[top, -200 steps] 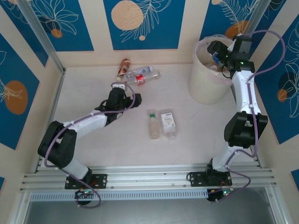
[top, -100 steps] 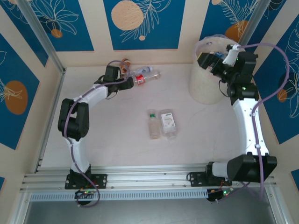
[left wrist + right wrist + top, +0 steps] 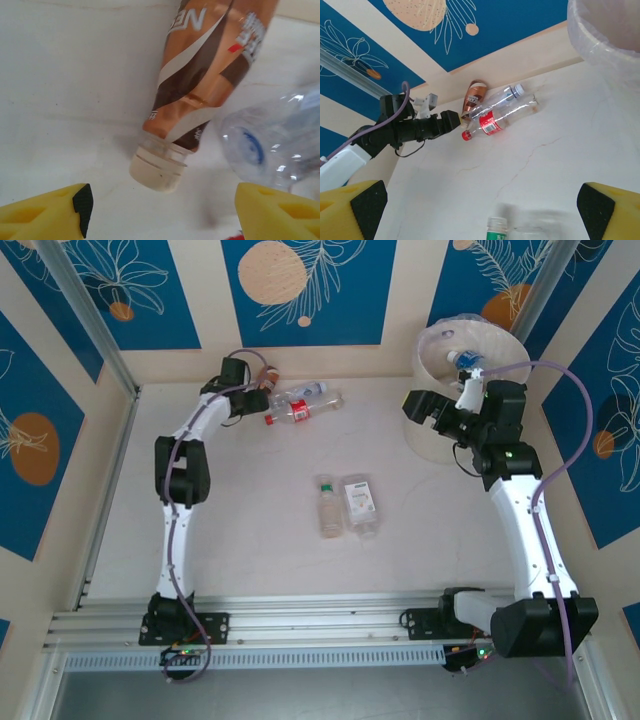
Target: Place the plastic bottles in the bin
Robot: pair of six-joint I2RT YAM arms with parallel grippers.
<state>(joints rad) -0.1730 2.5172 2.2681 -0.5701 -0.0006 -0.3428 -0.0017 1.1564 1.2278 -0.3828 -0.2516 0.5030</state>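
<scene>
A brown bottle [image 3: 210, 75] lies against the back wall, its cream cap [image 3: 157, 172] just beyond my left gripper [image 3: 160, 215]. That gripper is open, its yellow fingers [image 3: 50, 210] wide apart with nothing between them. A clear bottle [image 3: 275, 145] lies right of the brown one. From above, my left gripper [image 3: 252, 398] sits by the brown bottle [image 3: 268, 375], a white-capped bottle [image 3: 312, 392] and a red-labelled bottle [image 3: 298, 408]. Two more bottles [image 3: 328, 505] [image 3: 359, 505] lie mid-table. My right gripper [image 3: 420, 410] hangs open in front of the bin [image 3: 440, 435], empty.
A blue-labelled bottle [image 3: 465, 358] lies inside the bin. The back wall runs right behind the three far bottles. In the right wrist view the bin's bag-lined rim [image 3: 605, 30] is at top right and a green-capped bottle [image 3: 496, 230] at the bottom edge.
My left arm stretched out to the back wall, up to the brown bottle. My right gripper drew back from over the bin and is now in front of it.
</scene>
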